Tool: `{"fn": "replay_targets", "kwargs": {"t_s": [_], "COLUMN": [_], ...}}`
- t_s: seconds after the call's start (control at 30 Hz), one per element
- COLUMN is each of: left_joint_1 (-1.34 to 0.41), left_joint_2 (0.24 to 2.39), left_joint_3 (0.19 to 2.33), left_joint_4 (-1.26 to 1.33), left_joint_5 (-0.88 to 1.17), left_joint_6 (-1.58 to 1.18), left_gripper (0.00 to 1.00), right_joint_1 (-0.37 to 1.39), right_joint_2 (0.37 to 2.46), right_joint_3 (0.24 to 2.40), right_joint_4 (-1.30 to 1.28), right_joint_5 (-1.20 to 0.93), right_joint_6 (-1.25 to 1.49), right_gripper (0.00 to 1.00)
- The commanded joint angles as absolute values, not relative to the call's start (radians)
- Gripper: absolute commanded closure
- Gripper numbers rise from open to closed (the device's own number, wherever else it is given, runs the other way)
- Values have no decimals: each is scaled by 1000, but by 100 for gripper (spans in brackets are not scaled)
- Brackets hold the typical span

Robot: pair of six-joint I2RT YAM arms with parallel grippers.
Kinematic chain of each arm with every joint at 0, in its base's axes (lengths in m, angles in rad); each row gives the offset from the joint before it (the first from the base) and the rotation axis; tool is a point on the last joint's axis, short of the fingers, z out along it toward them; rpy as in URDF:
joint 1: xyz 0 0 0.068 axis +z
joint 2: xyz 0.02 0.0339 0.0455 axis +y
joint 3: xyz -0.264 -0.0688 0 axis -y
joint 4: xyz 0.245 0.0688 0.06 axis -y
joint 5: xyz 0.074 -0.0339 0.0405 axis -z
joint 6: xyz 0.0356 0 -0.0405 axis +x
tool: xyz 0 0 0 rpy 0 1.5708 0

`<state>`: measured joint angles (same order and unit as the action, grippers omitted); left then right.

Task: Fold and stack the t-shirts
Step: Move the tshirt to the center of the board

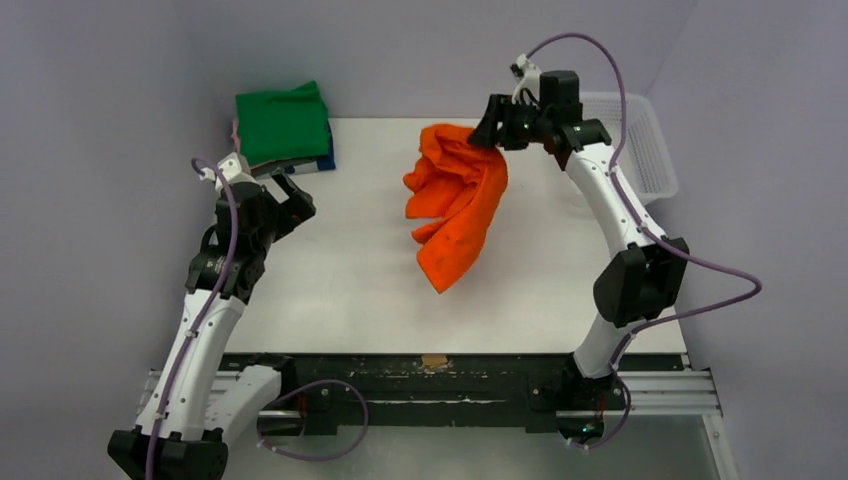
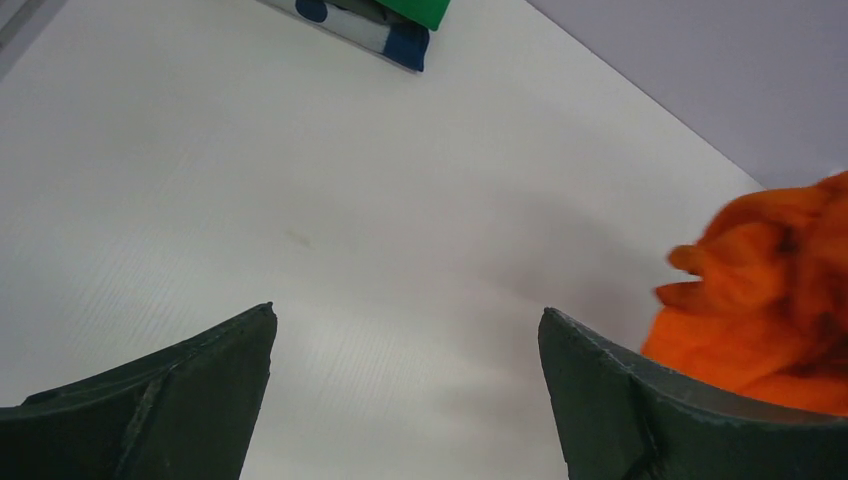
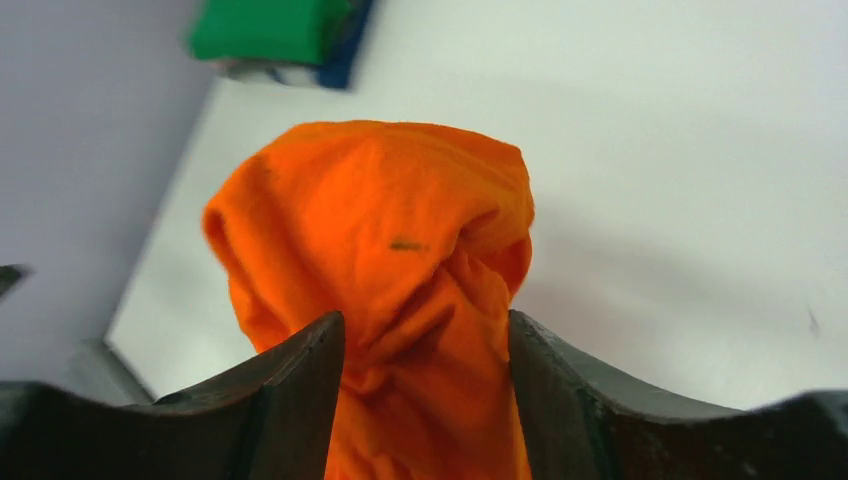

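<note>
My right gripper (image 3: 425,395) is half open around a bunch of the orange t-shirt (image 1: 455,205), near the far middle of the table (image 1: 340,290). The shirt hangs from it in a crumpled lump. Its low end looks like it rests on the table, but I cannot be sure. My left gripper (image 2: 405,400) has its fingers wide apart with nothing between them. It floats over the left side, well apart from the shirt. The green t-shirt (image 1: 282,122) sits folded on top of the pile in the far left corner, with a dark blue t-shirt (image 1: 328,160) under it. I think the job now is to open the orange shirt out flat before any fold. To do that well, I would bring my left gripper across to grab a loose edge or a shoulder, not the thick middle. Then both grippers should pull gently apart so the cloth spreads. I would lay it down slowly in the middle, away from the pile and the white basket (image 1: 640,140). If I pull too hard, the cloth may slip out.
</note>
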<state>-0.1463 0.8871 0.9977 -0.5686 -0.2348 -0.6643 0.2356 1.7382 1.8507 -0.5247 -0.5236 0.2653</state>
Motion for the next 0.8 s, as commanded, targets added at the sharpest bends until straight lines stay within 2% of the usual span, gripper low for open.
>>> {"fn": "replay_targets", "kwargs": {"t_s": [0.0, 0.07, 0.17, 0.3, 0.47, 0.6, 0.77], "left_joint_1": [-146, -146, -165, -213, -243, -293, -343], "left_joint_2": [907, 939, 996, 1086, 1207, 1325, 1479], "left_joint_3": [964, 959, 947, 942, 949, 977, 1053], "left_joint_4": [-613, -620, -606, -596, -555, -512, -549], "left_joint_5": [-169, -122, -22, 40, 156, 211, 211], "left_joint_6": [-717, -729, -731, -717, -703, -704, -682], "left_gripper": [0, 0, 0, 0, 0, 0, 0], "right_joint_1": [180, 176, 182, 279, 511, 696, 887], "right_joint_2": [1802, 1781, 1660, 1476, 1345, 1330, 1484], "right_joint_3": [1677, 1606, 1445, 1254, 1056, 930, 930], "right_joint_4": [-627, -672, -640, -605, -641, -588, -535], "right_joint_5": [-120, 40, 144, 141, 150, 124, 129], "right_joint_6": [344, 362, 389, 410, 498, 600, 628], "right_gripper": [36, 30, 26, 24, 24, 28, 33]}}
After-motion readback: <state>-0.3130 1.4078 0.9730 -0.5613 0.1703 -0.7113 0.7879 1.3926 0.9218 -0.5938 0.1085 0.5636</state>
